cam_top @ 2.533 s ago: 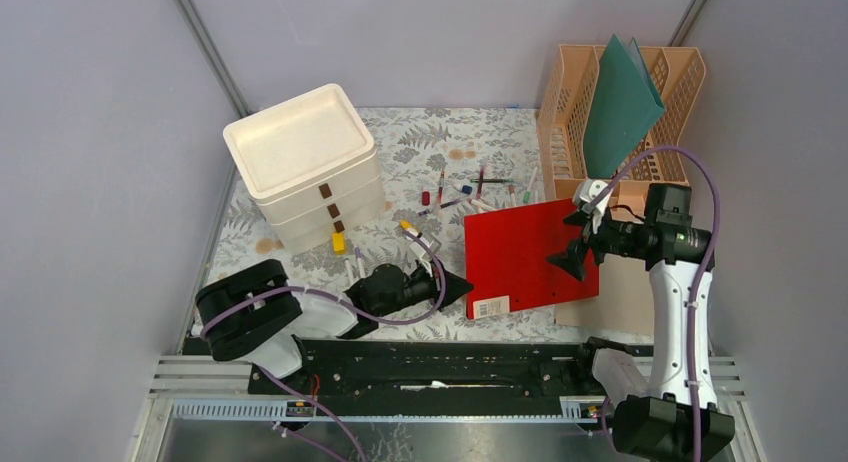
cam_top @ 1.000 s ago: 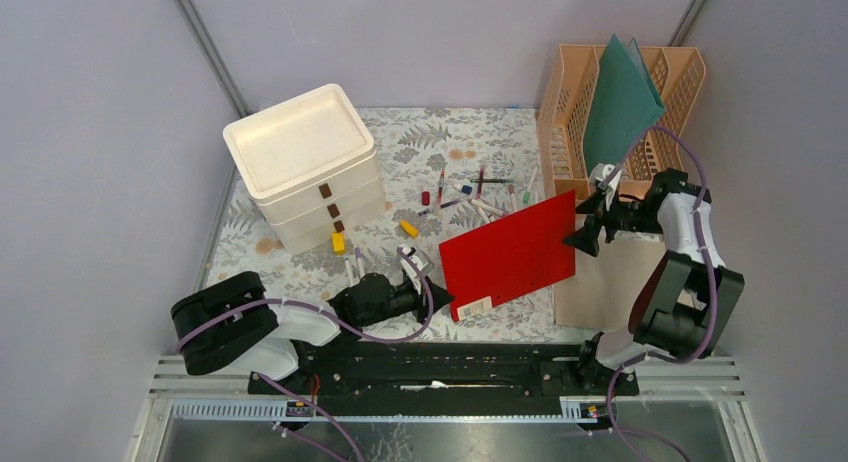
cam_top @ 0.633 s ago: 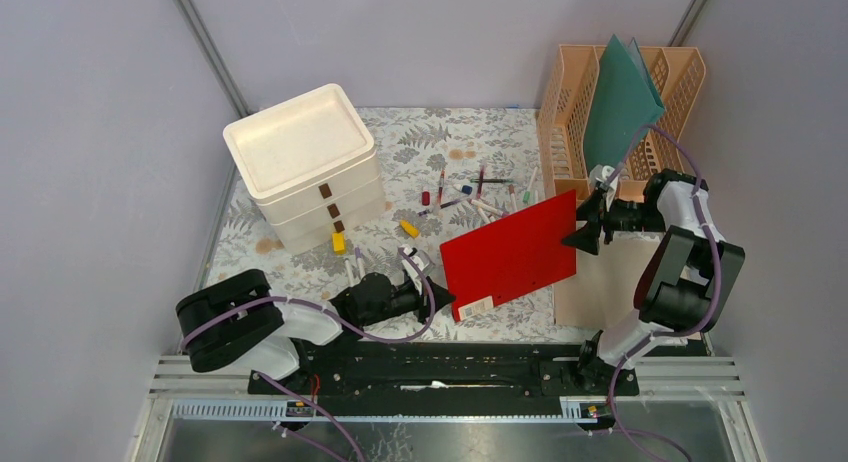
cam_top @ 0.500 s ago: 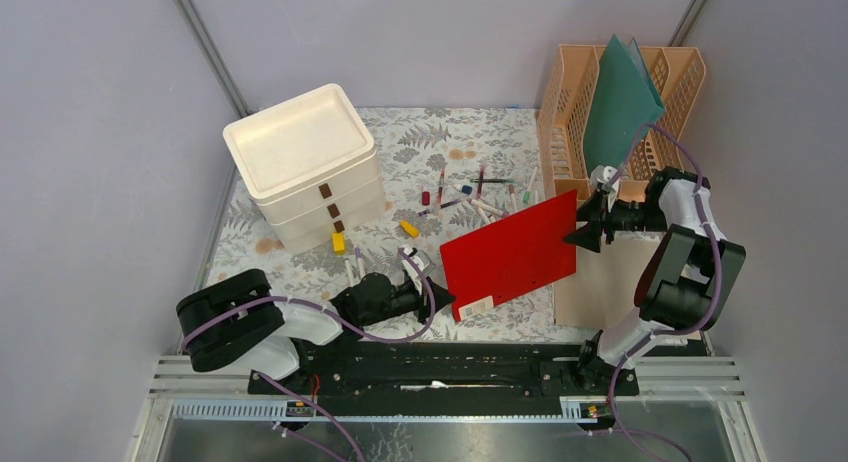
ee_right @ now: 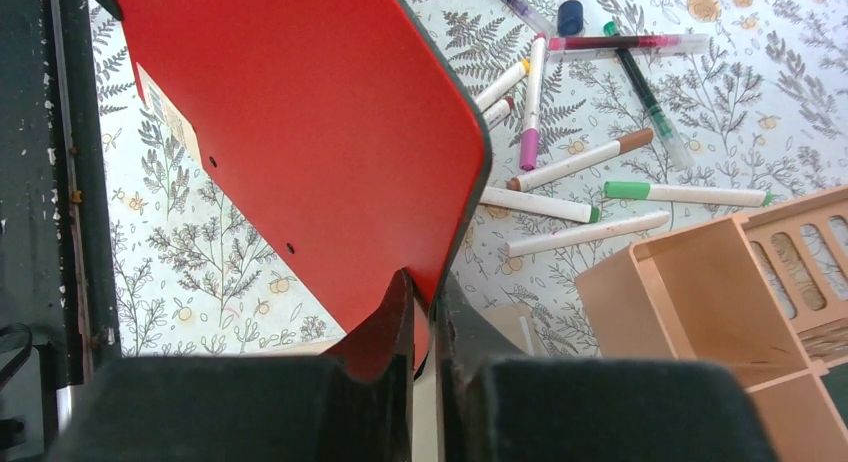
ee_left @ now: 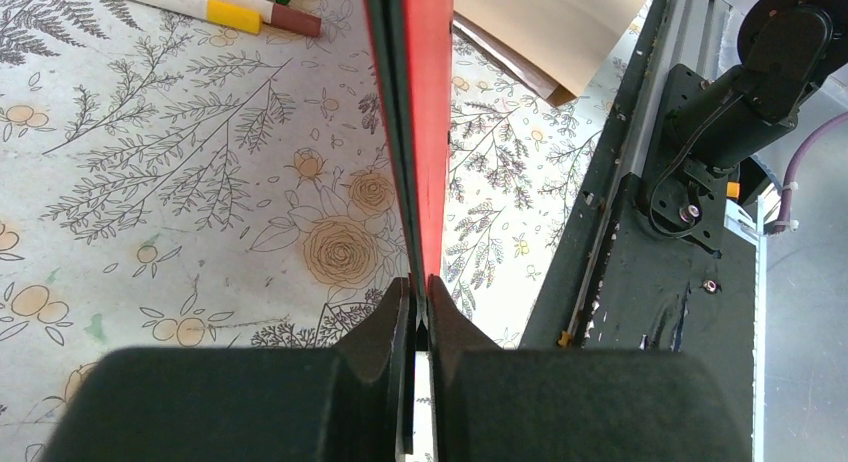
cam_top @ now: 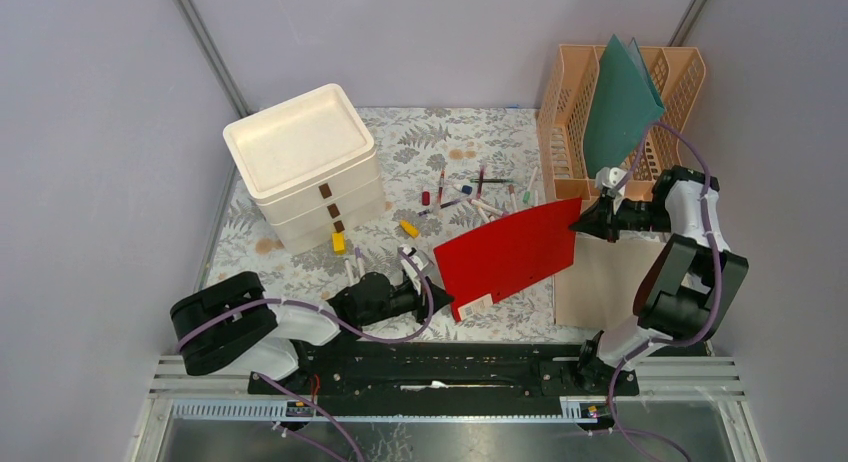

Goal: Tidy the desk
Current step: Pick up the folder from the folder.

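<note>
Grey-and-tan floral cloth covers the counter [cam_top: 440, 142], which fills the floor of a booth with plain pale grey walls. A black rail [cam_top: 430, 362] runs along the counter's near edge, where my 2 arms are bolted.

My left end effector [ee_left: 418, 287] is pinched together on the near-left corner of a red folder [cam_top: 505, 257], beside its white barcode label. In the left wrist view the folder's edge runs straight out from between my fingers. My right end effector [ee_right: 425, 292] is clamped on the folder's far-right edge, near a rounded corner. Between the 2 grips the folder hangs tilted above the cloth, with fern leaves showing beneath it in the right wrist view.

The counter looks cluttered. A white unit of 3 drawers [cam_top: 305, 167] stands at the far left with a shallow tray on top. A peach file rack [cam_top: 570, 102] sits at the far right with a green folder [cam_top: 622, 107] upright in it. Loose markers [cam_top: 480, 192] lie scattered across the middle, some crossing each other, and 2 small yellow pieces [cam_top: 338, 242] rest near the drawers. A tan sheet [cam_top: 605, 277] lies flat at the near right, under my right arm.
</note>
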Robot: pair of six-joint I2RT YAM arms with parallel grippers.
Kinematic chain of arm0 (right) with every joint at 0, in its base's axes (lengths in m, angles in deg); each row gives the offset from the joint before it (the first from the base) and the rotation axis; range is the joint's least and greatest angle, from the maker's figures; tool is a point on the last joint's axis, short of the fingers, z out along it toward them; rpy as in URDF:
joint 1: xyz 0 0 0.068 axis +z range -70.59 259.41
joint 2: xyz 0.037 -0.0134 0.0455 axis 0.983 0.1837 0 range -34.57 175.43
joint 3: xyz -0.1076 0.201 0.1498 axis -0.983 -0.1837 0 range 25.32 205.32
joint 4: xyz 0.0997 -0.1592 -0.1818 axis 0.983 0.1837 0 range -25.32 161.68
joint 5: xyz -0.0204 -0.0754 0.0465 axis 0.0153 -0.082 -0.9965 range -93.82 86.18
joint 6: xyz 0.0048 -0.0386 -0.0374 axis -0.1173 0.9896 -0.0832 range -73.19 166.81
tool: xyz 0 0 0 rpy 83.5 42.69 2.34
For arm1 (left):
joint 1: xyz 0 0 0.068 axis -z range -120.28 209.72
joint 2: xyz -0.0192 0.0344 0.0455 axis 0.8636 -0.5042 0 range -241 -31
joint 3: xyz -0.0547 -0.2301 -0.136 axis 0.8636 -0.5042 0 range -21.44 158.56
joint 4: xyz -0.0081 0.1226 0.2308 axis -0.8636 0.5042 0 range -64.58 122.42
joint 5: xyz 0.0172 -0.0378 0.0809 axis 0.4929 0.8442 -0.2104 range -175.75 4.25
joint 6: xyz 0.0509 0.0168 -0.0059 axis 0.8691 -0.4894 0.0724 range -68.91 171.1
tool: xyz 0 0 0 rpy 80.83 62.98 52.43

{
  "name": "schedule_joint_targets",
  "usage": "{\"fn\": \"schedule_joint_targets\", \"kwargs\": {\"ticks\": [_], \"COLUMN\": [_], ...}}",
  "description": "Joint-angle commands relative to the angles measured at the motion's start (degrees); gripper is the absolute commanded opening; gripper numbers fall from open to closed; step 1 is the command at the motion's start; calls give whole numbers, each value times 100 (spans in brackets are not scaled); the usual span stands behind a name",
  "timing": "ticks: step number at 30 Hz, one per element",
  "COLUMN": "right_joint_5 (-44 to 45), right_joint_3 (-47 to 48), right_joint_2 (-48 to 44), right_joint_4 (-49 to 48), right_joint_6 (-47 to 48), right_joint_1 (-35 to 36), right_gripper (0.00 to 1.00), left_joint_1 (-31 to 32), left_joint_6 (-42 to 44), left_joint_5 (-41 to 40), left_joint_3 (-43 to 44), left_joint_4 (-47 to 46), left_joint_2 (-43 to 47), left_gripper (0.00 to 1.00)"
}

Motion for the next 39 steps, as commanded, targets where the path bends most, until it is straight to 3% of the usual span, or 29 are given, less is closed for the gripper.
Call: {"fn": "schedule_joint_targets", "kwargs": {"ticks": [1, 6, 11, 15, 20, 26, 30, 34, 39], "right_joint_5": [-140, 12, 181, 343, 585, 995, 1183, 1154, 1054], "right_joint_3": [-211, -307, -328, -489, -536, -545, -506, -458, -337], "right_joint_2": [-499, -848, -1285, -1851, -2487, -2947, -3209, -3427, -3491], "right_joint_4": [734, 723, 723, 725, 723, 590, 585, 590, 734], "right_joint_6": [47, -128, -531, -688, -1012, -1451, -1653, -1825, -1881], "right_joint_1": [159, 159, 160, 160, 157, 160, 160, 160, 160], "right_gripper": [0, 0, 0, 0, 0, 0, 0, 0, 0], "left_joint_1": [-20, -15, -17, -26, -29, -35, -32, -31, -26], "left_joint_6": [38, 1, -59, -118, -121, -374, -369, -227, 522], "left_joint_5": [-80, -79, -335, -646, -960, -1161, -829, -421, 263], "left_joint_3": [125, 35, -347, -676, -857, -511, 88, 1105, 2532], "left_joint_4": [-218, -273, -427, -236, 769, 2638, 3609, 4253, 4909], "left_joint_2": [81, 223, 766, 1659, 3258, 5247, 6071, 5779, 4279], "left_gripper": [8, 22, 56, 75, 98, 99, 99, 99, 99]}}
